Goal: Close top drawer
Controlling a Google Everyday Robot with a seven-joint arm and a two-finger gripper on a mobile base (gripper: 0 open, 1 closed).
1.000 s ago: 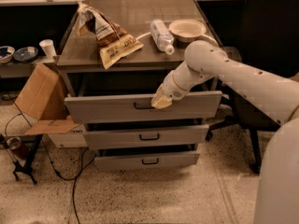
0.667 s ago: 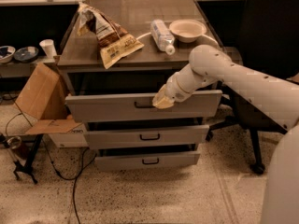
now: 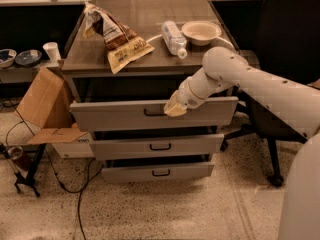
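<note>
Top drawer (image 3: pixel 115 118) of grey cabinet, centre frame: pulled partway out, dark gap showing between its front panel and the cabinet top (image 3: pixel 150 59). Gripper (image 3: pixel 175 108) sits against panel's upper edge, just right of the dark bail handle (image 3: pixel 153 113); spread or pressed together, cannot tell. Arm enters from right. On top: snack bag (image 3: pixel 117 38), plastic bottle (image 3: pixel 174 38) lying flat, bowl (image 3: pixel 201 32). Cardboard box (image 3: pixel 42 101) at left.

Speckled terrazzo floor (image 3: pixel 200 209), black office chair (image 3: pixel 285 44) at right, cardboard box (image 3: pixel 42 101) at left, dim warm light
</note>
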